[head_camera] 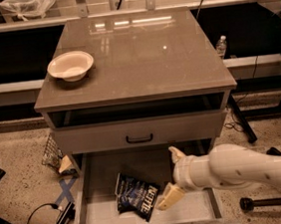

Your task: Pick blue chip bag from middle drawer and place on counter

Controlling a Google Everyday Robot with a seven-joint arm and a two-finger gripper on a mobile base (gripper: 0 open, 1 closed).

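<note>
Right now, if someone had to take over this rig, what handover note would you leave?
Gripper: open and empty, hanging over the right half of the middle drawer, its lower finger close beside the bag's right edge.
Blue chip bag: lying crumpled on the drawer floor, near the front centre, not gripped.
Counter: carries only a white bowl on its left side.
Done: drawer pulled out, arm at the bag.
Left: close on the bag, lift it out, set it on the counter.
</note>
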